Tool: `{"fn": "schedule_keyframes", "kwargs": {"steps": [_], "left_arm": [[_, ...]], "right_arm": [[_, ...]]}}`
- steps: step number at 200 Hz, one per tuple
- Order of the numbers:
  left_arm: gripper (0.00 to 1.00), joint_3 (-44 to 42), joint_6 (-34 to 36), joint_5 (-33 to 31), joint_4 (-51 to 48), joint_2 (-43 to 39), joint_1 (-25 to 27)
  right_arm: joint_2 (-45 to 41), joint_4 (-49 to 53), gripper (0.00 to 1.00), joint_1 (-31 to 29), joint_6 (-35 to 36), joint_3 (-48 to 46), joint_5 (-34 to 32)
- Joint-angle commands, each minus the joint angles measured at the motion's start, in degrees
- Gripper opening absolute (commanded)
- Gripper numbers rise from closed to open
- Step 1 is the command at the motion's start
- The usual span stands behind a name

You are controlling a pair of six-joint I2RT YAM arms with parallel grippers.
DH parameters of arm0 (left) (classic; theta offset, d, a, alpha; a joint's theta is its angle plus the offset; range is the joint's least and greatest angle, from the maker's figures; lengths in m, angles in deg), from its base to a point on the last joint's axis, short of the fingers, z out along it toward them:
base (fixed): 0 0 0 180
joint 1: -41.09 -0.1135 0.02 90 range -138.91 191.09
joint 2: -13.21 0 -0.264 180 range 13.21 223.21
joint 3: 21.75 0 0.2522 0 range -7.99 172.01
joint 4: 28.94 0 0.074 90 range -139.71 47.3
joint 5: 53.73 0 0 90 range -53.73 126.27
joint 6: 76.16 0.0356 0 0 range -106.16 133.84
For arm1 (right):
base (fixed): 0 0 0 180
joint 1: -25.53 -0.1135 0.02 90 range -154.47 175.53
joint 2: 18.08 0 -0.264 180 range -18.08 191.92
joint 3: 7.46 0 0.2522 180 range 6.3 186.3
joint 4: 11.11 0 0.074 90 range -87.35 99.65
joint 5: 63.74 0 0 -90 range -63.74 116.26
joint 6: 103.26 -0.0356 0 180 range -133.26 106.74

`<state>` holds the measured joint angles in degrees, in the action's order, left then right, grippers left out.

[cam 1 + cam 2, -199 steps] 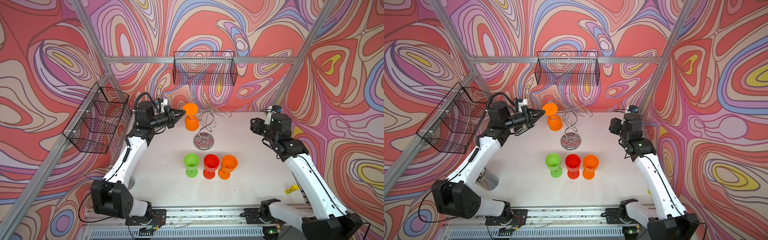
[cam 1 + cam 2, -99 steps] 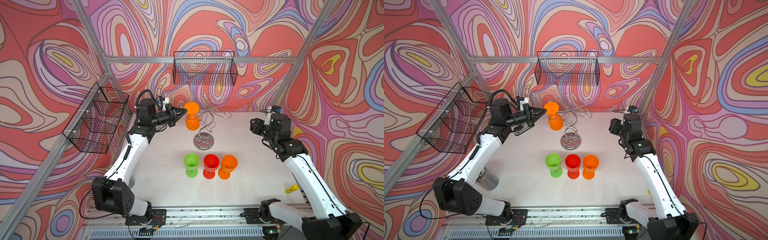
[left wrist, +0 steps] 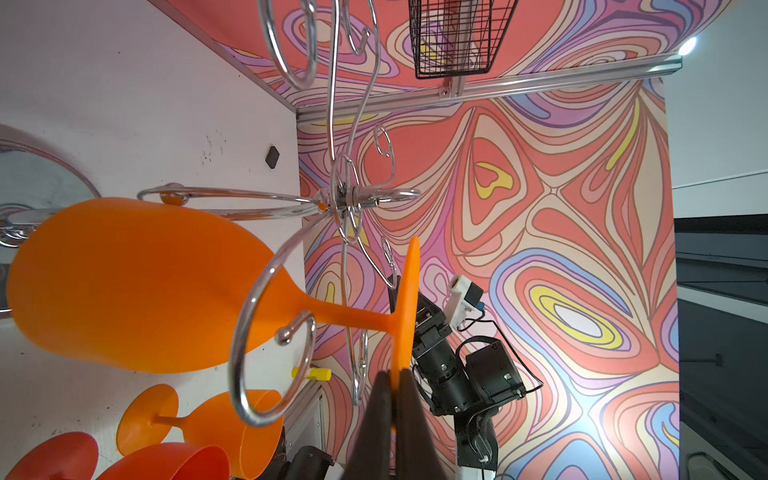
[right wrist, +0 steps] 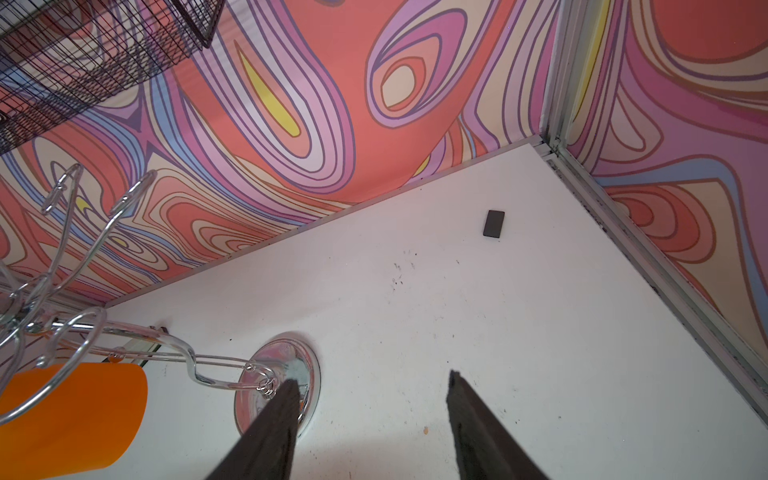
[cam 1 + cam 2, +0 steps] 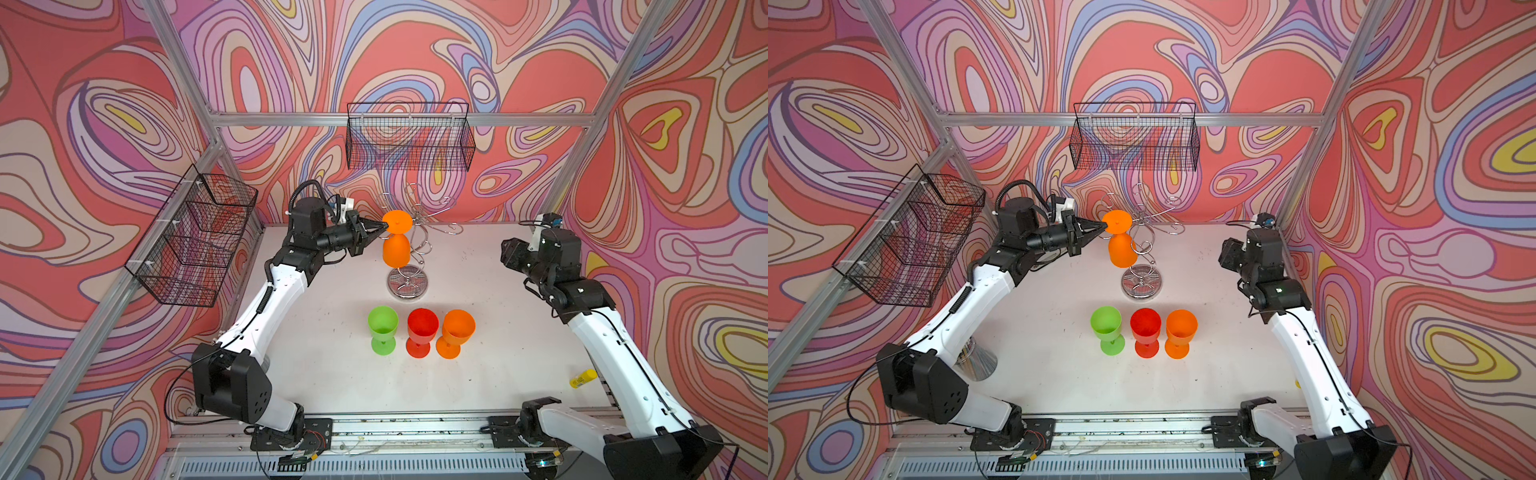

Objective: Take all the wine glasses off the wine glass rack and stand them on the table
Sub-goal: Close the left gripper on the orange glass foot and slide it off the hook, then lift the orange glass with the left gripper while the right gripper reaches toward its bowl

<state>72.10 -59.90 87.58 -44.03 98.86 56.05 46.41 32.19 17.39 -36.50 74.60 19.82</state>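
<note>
An orange wine glass [image 5: 395, 250] [image 5: 1122, 251] is held bowl-down, just off a hook arm of the chrome wine glass rack [image 5: 409, 283] [image 5: 1141, 283] near the back wall. My left gripper [image 5: 384, 226] [image 5: 1104, 225] reaches in from the left and is shut on the rim of the glass's foot. In the left wrist view the wine glass [image 3: 124, 282] has its stem outside a curled hook of the rack [image 3: 345, 199], and the left gripper [image 3: 395, 382] pinches the thin foot disc. My right gripper [image 5: 508, 252] [image 4: 372, 386] hovers open to the right of the rack base [image 4: 301, 365], holding nothing.
Three upright glasses stand in a row in front of the rack: green [image 5: 382, 328], red [image 5: 422, 330] and orange [image 5: 456, 332]. Black wire baskets hang on the back wall [image 5: 409, 137] and left wall [image 5: 195, 241]. A small yellow object [image 5: 582, 378] lies front right.
The left gripper, still shut on the glass's foot, has shifted a little to the right toward the rack's stem, carrying the glass with it. The right arm has not moved.
</note>
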Motion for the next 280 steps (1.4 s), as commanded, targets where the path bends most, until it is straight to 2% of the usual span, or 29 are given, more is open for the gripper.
{"fn": "schedule_keyframes", "kwargs": {"steps": [1, 110, 137, 164, 215, 228, 253, 280], "left_arm": [[0.00, -0.68, -0.20, 0.81, 2.24, -1.64, 0.46], [0.00, -10.59, -0.20, 0.46, -0.72, -14.59, 0.55], [0.00, -12.04, -0.38, 0.63, -1.42, -19.19, 0.60], [0.00, -12.72, 1.35, 0.60, -4.90, -23.80, 0.58], [0.00, -15.99, -6.03, 4.81, 7.05, -28.60, 0.59], [0.00, -15.11, -7.38, 5.95, 10.07, -28.82, 0.58], [0.00, -11.26, -5.53, 7.14, 10.84, -29.23, 0.58], [0.00, -9.19, -8.17, 7.84, 19.60, -28.30, 0.60]], "right_arm": [[-0.77, -0.39, 0.60, 0.41, 0.58, -0.48, -0.41], [-0.40, -0.79, 0.60, 0.35, -0.58, 0.09, 1.59], [-0.91, -1.91, 0.60, 0.39, -0.29, 0.00, 4.51], [-2.19, -4.74, 0.60, 0.41, -0.08, -0.26, 11.39], [-2.96, -11.07, 0.60, 0.41, -2.23, -0.31, 25.02], [-3.20, -14.79, 0.59, 0.41, -3.58, -0.98, 30.96], [-3.71, -26.04, 0.58, 0.41, -8.24, -3.54, 43.75], [-2.72, -39.56, 0.60, 0.40, -16.27, -6.34, 52.08]]}}
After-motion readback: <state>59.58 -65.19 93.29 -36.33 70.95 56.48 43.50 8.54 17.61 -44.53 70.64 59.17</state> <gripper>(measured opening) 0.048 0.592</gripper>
